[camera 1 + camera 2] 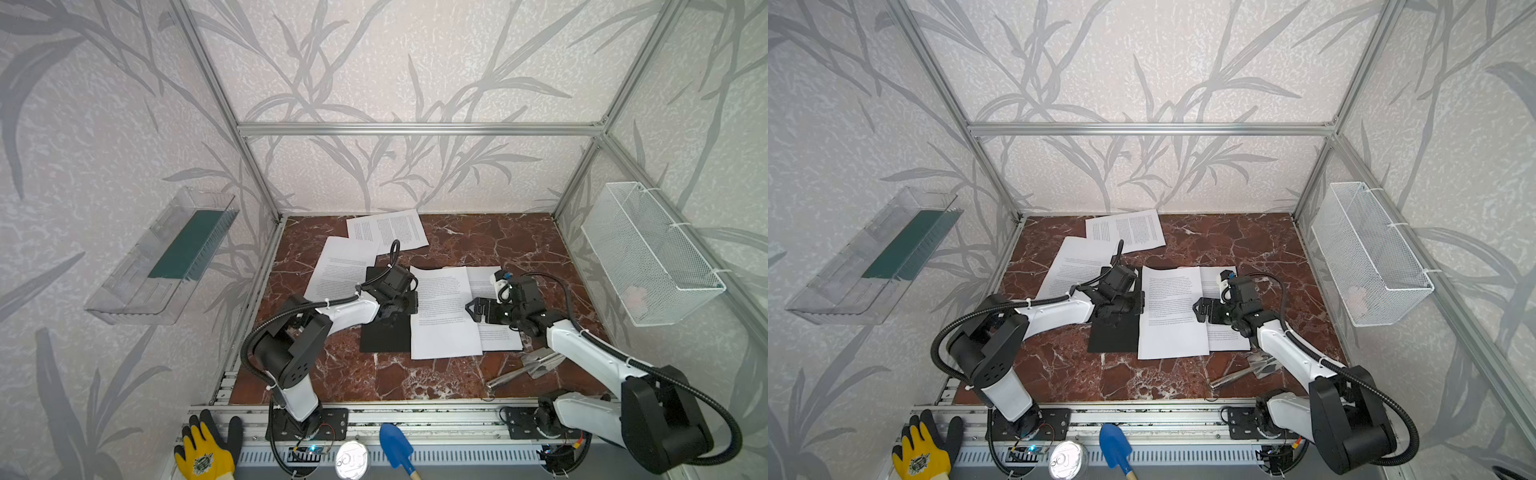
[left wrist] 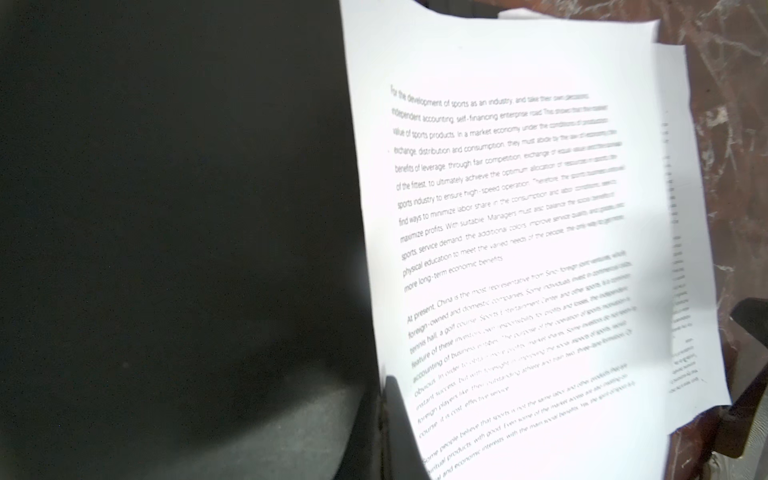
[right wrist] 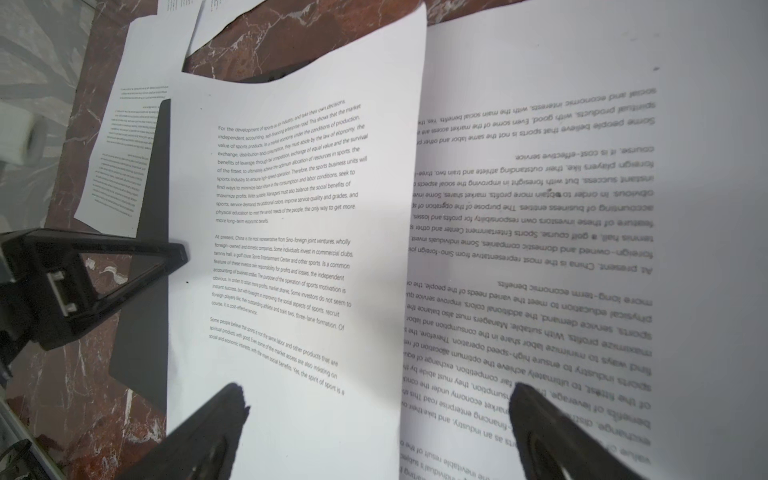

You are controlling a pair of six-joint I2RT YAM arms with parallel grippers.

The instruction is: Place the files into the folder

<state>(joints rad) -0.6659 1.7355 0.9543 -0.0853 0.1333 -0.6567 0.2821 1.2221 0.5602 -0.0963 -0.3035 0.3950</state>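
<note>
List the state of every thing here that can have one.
folder: open, flat, black inside up.
top sheet: lying on the folder.
second sheet: partly under the top sheet.
rear sheet: loose on the table.
left sheet: loose on the table.
left gripper: shut, at the top sheet's edge.
right gripper: open, above the sheets.

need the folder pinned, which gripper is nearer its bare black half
Left. The left gripper is over the folder's black half; the right gripper is over the sheets beside it.
</note>
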